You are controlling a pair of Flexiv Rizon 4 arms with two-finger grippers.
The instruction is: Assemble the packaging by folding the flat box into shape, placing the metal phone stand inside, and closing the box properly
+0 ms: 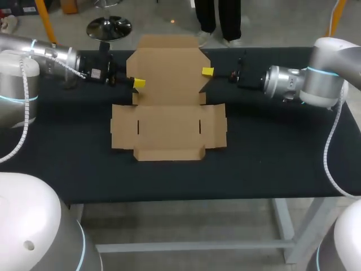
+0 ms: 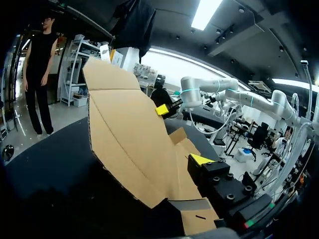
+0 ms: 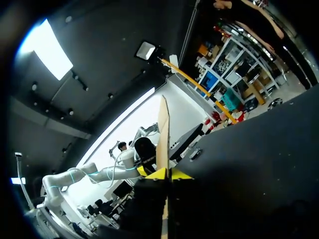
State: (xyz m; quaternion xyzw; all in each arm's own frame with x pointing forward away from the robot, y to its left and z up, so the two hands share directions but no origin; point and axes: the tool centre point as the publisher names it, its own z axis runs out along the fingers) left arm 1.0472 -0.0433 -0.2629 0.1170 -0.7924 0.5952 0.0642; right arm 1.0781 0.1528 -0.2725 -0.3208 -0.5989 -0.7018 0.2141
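The brown cardboard box lies unfolded in the middle of the black table, and its rear panel stands tilted up. My right gripper is at that panel's right edge. In the right wrist view the thin cardboard edge runs straight between the two yellow tips of the right gripper, which is shut on it. My left gripper is at the panel's left edge, and in its own view the left gripper sits against the cardboard's inner face. The right gripper shows at the far edge. No phone stand is in view.
The black table has bare surface to both sides of the box and in front of it. Both arms come in low from the rear corners. A person stands beyond the far edge, not touching anything.
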